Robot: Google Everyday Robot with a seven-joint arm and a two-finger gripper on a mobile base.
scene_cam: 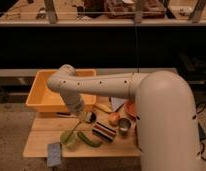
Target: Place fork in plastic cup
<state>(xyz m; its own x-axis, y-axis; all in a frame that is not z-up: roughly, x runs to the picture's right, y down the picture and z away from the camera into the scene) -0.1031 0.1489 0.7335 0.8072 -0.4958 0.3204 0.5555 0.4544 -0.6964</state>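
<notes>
My gripper (79, 114) hangs from the white arm over the left-middle of the wooden table (41, 136), just above and to the right of the plastic cup. It is shut on the fork (72, 127), a thin dark stick slanting down and left from the gripper. The fork's lower end reaches the light-green translucent plastic cup (68, 139), which stands near the table's front edge. I cannot tell whether the tip is inside the cup or just at its rim.
A yellow bin (43, 92) stands at the back left. A green cucumber (89, 139), a dark striped block (104, 131), a small steel cup (124, 125), an orange fruit (114, 118) and an orange plate (129, 107) lie to the right. A grey sponge (54, 153) sits at the front left.
</notes>
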